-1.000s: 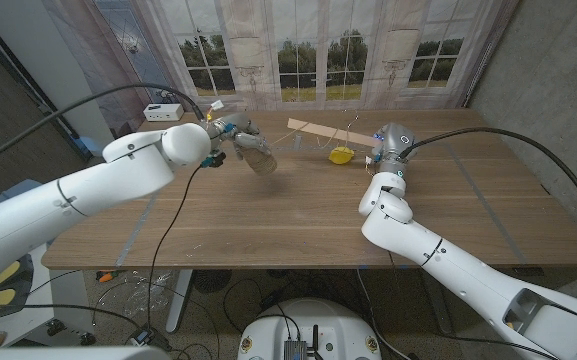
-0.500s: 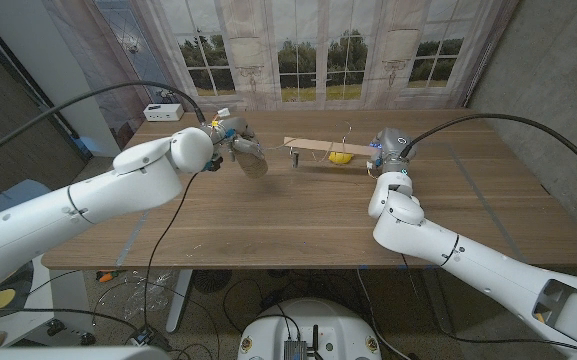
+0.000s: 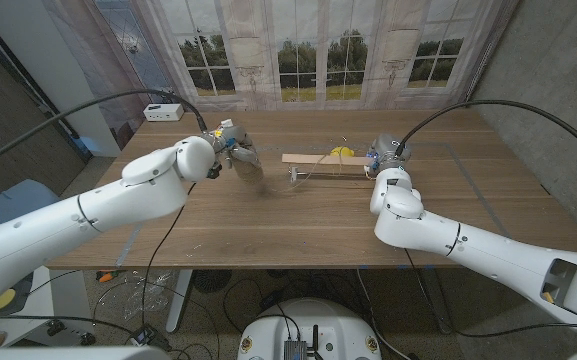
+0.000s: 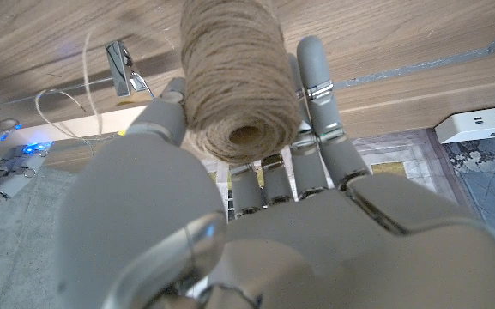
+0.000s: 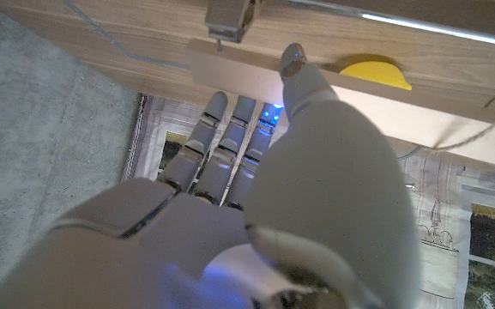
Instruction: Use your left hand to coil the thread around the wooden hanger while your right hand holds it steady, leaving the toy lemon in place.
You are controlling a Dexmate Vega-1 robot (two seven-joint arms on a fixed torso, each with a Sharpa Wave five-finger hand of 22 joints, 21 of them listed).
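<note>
My left robot hand (image 4: 256, 215) grasps the light, soft twine spool (image 4: 234, 81); my right robot hand (image 5: 256, 197) pinches the stiff wooden hanger (image 3: 318, 158) at three o'clock.

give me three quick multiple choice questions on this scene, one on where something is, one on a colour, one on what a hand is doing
1. Where is the toy lemon?
A. on the table just behind the wooden hanger
B. in the left robot hand
C. on the floor

2. What colour is the ball of thread?
A. bright blue
B. tan brown
C. white

3. What is the left robot hand doing?
A. lying open with nothing in it
B. holding the ball of thread
C. gripping the lemon

Answers:
1 A, the head view shows the lemon on the table right behind the wooden hanger.
2 B, the left wrist view shows tan brown twine.
3 B, the fingers wrap around the ball in the left wrist view.
</note>
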